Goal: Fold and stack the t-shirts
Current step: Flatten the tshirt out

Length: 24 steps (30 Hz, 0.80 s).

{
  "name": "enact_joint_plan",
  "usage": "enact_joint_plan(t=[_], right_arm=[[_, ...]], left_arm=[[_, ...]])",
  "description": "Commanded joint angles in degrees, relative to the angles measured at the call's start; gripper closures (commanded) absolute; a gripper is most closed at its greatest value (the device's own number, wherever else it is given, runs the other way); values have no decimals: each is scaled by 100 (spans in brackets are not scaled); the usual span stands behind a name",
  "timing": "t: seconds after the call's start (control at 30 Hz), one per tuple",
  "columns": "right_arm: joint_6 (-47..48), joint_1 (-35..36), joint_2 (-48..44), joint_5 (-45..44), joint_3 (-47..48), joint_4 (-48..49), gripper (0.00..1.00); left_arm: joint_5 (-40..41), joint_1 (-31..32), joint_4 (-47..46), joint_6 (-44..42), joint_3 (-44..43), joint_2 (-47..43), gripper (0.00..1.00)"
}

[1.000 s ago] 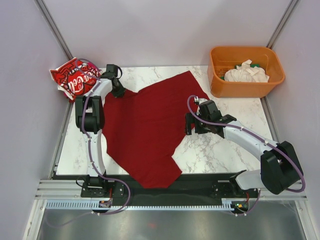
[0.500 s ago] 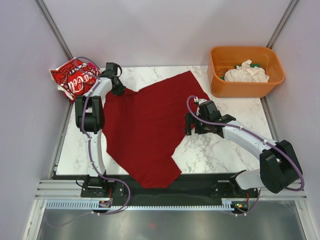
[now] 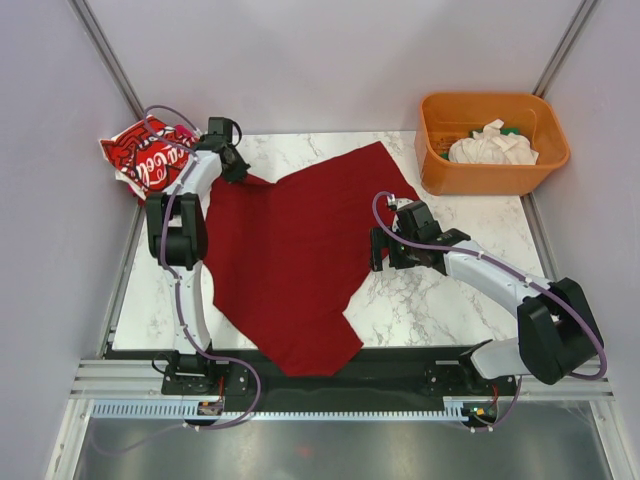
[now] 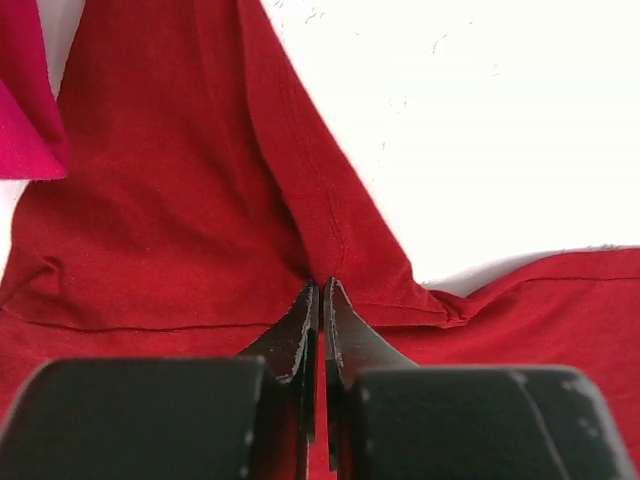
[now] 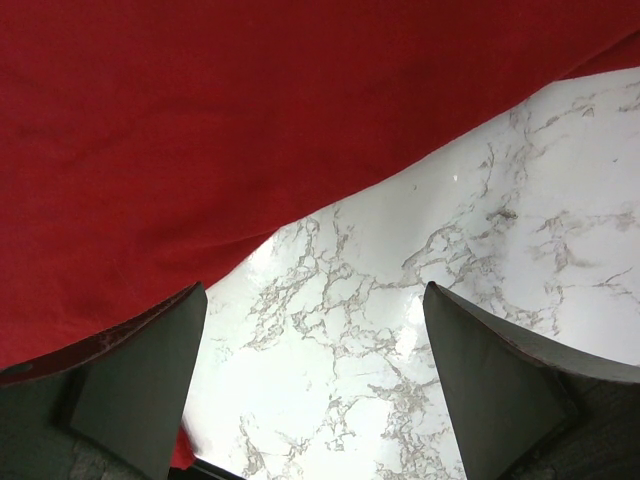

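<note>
Top external view shows you the dark red t-shirt [image 3: 290, 260] lying spread out on the middle of the table [image 3: 430, 310], with its near corner reaching past the front edge. Your left claw [image 3: 232, 170] sits on the far left corner of that shirt, just beside the bright red t-shirt [image 3: 150, 160] with white letters. Your right claw [image 3: 378, 250] is at the shirt's right edge. A white t-shirt [image 3: 490, 145] lies in the orange tub [image 3: 440, 165] at the far right. Left wrist view shows you the left claw [image 4: 320, 290] pressed together, pinching a thin fold of the dark red t-shirt [image 4: 150, 200] where a seam runs up. A bit of the magenta t-shirt [image 4: 25, 100] peeks in at the top left. Right wrist view shows you the right claw [image 5: 312, 295] spread wide over bare table with nothing in it, and the dark red t-shirt [image 5: 250, 120] lies just past its tips. I think this shirt is light, soft and floppy. It will sag, wrinkle and slide easily on the smooth table. Take it by a corner, a hem or a seam, where the cloth is thicker. A grab in the middle would likely just bunch it up.
</note>
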State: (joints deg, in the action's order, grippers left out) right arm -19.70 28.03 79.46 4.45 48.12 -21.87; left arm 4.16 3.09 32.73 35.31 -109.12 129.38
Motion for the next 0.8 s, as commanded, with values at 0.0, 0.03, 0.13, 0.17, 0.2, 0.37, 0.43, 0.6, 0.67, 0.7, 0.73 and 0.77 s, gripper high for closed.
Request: enact_joint_plan(t=[0.0, 0.03, 0.13, 0.17, 0.2, 0.37, 0.43, 0.6, 0.67, 0.7, 0.73, 0.77], right_arm=[[72, 36, -1, -23, -48, 69, 2], [81, 36, 8, -14, -48, 69, 2], [81, 27, 34, -5, -48, 86, 2], [81, 36, 43, -5, -48, 86, 2], [81, 27, 61, -5, -39, 86, 2], [81, 36, 52, -14, -13, 60, 2], [81, 36, -9, -40, 5, 25, 2], [37, 27, -124, -207, 13, -19, 2], [-112, 36, -211, -627, 13, -46, 2], [-165, 27, -255, -777, 5, -37, 2], [-261, 18, -369, -1057, 5, -46, 2], [-314, -17, -413, -1138, 5, -37, 2]], left_arm=[[-21, -10, -109, -86, -390, -159, 96], [-38, -10, -109, -94, -582, -20, 96], [-266, -10, -118, -112, -1274, 332, 94], [-345, -10, -135, -121, -1522, 481, 93], [-546, -10, -127, -103, -1794, 857, 92], [-1531, -10, -337, 55, -3729, 1888, 1], [-1646, -19, -469, 99, -3731, 1758, 0], [-1358, -19, -496, -76, -2266, 311, 2], [-1173, -19, -496, -103, -1080, -662, 5], [-1059, -11, -496, -112, -702, -956, 7], [-1032, -10, -496, -121, 76, -1228, 10], [-1014, -2, -496, -112, 441, -1745, 11]])
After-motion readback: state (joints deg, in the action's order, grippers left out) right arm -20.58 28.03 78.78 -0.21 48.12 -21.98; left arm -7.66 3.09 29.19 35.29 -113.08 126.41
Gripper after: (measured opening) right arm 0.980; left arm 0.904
